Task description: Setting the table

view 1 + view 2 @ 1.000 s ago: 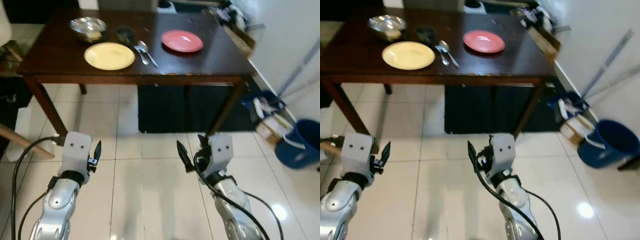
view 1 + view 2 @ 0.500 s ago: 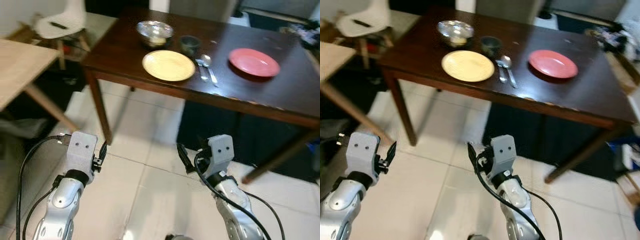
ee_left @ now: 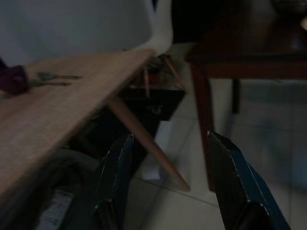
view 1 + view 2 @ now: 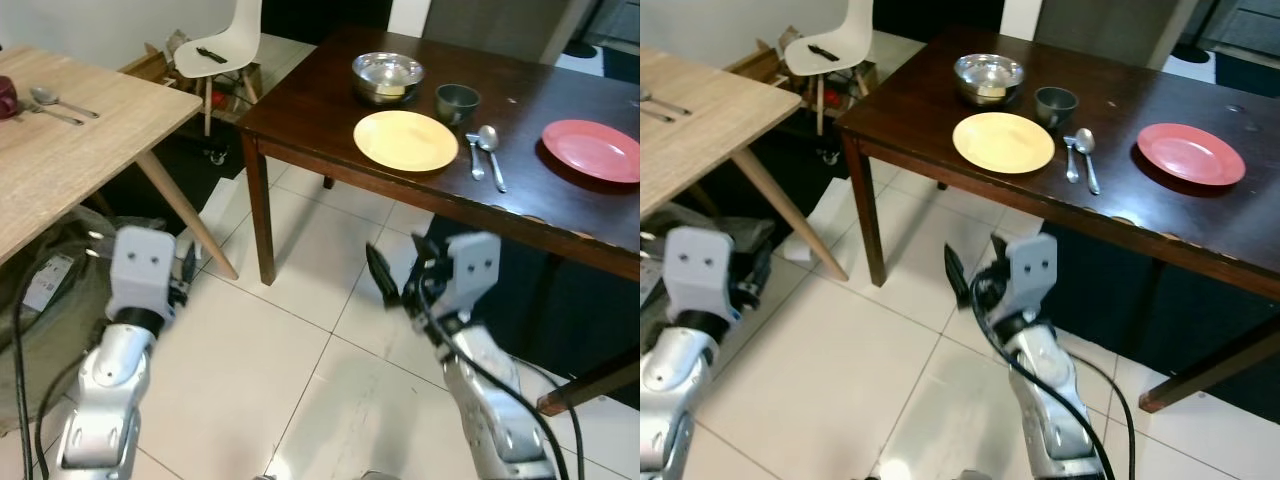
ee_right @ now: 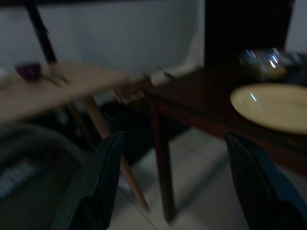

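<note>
Spanning the far right, the dark table carries a steel bowl, yellow plate, red plate, dark cup and 2 utensils, long axes running near to far. All lie ahead of the right gripper, the nearer one; its fingers are spread, empty. The left gripper, likewise parted, faces the light wooden table, whose small items are blurred.

Two tables stood there: one dark wooden table and one light wooden table. The dark one carried two plates, one yellow plate and one red plate, one steel bowl, one dark cup, one fork and one spoon. One white chair stood behind.
</note>
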Motion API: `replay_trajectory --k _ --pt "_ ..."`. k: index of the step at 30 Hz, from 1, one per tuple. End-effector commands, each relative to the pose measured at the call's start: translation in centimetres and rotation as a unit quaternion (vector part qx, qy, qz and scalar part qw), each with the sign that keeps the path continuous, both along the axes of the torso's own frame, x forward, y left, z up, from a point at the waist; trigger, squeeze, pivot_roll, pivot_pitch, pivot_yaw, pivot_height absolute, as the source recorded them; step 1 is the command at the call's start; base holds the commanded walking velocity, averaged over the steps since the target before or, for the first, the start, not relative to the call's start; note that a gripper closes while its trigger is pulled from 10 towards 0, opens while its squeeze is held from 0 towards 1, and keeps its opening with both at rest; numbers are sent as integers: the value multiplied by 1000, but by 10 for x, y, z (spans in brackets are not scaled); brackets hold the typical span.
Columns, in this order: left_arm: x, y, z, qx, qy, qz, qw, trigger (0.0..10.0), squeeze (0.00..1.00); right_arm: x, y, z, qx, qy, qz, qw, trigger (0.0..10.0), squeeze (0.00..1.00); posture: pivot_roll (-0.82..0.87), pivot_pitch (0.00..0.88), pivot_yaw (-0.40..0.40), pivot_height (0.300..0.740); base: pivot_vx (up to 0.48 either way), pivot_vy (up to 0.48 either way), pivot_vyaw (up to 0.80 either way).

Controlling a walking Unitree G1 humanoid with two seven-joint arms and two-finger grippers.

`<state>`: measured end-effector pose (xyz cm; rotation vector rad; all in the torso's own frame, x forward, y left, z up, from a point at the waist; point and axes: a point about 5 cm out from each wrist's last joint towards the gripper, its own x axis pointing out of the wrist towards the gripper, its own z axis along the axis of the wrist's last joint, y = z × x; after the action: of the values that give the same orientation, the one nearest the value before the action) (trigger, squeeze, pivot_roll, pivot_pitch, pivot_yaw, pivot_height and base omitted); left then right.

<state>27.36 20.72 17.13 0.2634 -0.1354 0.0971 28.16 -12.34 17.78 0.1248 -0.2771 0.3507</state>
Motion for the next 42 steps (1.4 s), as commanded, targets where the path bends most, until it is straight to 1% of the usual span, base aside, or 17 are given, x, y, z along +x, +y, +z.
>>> replay_trajectory --k 1,4,7,8,11,17,23,28,32,42 --pt "-1 4 3 3 0 11 1000 10000 0 0 -1 5 10 0 -1 1000 10000 0 -65 41 -5 740 0 0 788" --pt "1 8 10 7 -11 26 1000 10000 0 3 2 15 19 -12 6 1000 10000 0 -62 40 -7 740 0 0 788" --pt "3 11 15 -2 -21 36 999 10000 0 4 4 19 21 -17 11 1000 10000 0 -59 41 -8 740 0 0 788" --pt "3 13 16 3 -20 43 999 10000 0 4 4 19 20 -16 12 1000 10000 0 -59 41 -8 740 480 0 788" --pt "5 15 17 -1 -21 51 998 10000 0 4 5 17 21 -10 14 1000 10000 0 -60 43 -9 740 480 0 788" --pt "4 15 18 -1 -22 50 998 10000 0 2 3 14 20 -1 11 1000 10000 0 -60 45 -7 740 480 0 788" --pt "6 13 22 6 -28 46 999 10000 0 1 4 11 19 5 11 1000 10000 0 -60 45 -7 740 480 0 788" --pt "7 11 23 12 -28 43 999 10000 0 1 3 10 19 7 9 1000 10000 0 -60 45 -7 740 307 0 781" --pt "8 7 22 20 -24 29 999 10000 0 2 2 10 20 8 6 1000 10000 0 -61 46 -4 740 0 0 781" --pt "9 4 23 20 -24 23 999 10000 0 2 1 10 23 10 2 1000 10000 0 -61 45 1 740 0 0 781"
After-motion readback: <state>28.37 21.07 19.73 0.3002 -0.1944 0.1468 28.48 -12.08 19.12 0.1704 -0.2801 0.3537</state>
